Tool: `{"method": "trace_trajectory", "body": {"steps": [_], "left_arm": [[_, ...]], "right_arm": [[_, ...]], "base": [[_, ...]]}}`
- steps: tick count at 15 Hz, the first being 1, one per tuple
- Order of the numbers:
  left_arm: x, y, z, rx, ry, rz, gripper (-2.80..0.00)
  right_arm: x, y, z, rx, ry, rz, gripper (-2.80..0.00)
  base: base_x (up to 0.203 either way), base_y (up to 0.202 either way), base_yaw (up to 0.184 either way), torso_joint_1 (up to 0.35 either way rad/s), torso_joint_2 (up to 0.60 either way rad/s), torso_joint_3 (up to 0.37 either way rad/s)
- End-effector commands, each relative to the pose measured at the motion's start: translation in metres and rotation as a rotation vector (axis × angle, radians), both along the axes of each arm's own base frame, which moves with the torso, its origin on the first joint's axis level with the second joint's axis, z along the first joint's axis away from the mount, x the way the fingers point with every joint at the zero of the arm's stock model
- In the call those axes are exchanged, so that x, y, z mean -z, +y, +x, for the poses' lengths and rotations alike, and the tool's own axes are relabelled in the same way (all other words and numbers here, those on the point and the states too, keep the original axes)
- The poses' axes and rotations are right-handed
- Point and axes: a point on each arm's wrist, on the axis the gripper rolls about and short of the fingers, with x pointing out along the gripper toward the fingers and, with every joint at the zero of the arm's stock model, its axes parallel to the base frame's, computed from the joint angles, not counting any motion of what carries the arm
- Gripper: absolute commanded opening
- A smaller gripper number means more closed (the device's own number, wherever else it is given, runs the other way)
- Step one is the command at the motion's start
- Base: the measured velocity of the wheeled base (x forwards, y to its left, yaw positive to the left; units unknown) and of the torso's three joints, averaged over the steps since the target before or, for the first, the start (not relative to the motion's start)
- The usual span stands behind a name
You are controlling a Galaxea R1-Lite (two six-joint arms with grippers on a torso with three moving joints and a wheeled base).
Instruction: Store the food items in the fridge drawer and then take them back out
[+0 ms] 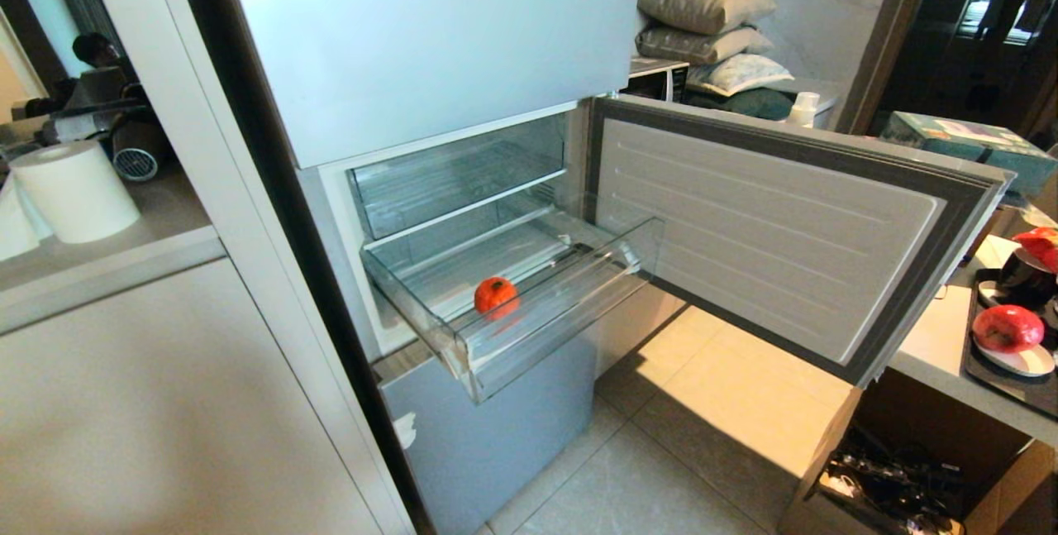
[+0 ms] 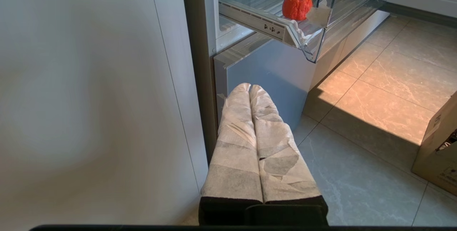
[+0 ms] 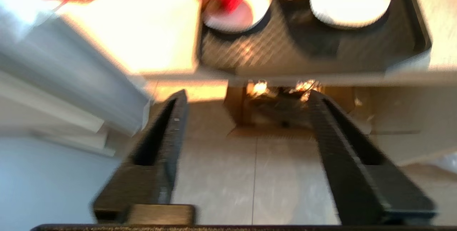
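Currently, the orange fruit (image 1: 496, 296) lies in the pulled-out fridge drawer (image 1: 545, 316); right pincer (image 3: 250, 95) spread apart, empty; left pincer (image 2: 250, 90) pressed together.

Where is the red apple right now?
In the head view, the red apple sits on a white dish on the dark tray, far right, outside the fridge.

The head view looks down on the pulled-out fridge drawer (image 1: 512, 328). The left wrist view shares it, beyond the left gripper's fingers (image 2: 235, 116).
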Motion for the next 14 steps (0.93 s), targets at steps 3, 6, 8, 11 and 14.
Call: {"method": "trace_trajectory", "body": {"steps": [3, 6, 8, 11, 14], "left_arm": [[0.000, 0.000, 0.000, 0.000, 0.002, 0.000, -2.80], [0.000, 0.000, 0.000, 0.000, 0.002, 0.000, -2.80], [0.000, 0.000, 0.000, 0.000, 0.002, 0.000, -2.80], [0.000, 0.000, 0.000, 0.000, 0.002, 0.000, -2.80], [0.000, 0.000, 0.000, 0.000, 0.002, 0.000, -2.80]], "right_arm": [[0.040, -0.058, 0.049, 0.019, 0.044, -0.009, 0.00], [0.049, -0.088, 0.082, 0.010, 0.013, -0.052, 0.00], [0.053, -0.100, 0.104, -0.009, -0.017, -0.074, 0.00], [0.062, -0.107, 0.132, -0.047, -0.045, -0.092, 0.00], [0.066, -0.112, 0.152, -0.080, -0.076, -0.110, 0.00]], "base": [[0.000, 0.000, 0.000, 0.000, 0.00, 0.000], [0.000, 0.000, 0.000, 0.000, 0.00, 0.000], [0.000, 0.000, 0.000, 0.000, 0.00, 0.000], [0.000, 0.000, 0.000, 0.000, 0.00, 0.000], [0.000, 0.000, 0.000, 0.000, 0.00, 0.000]]}}
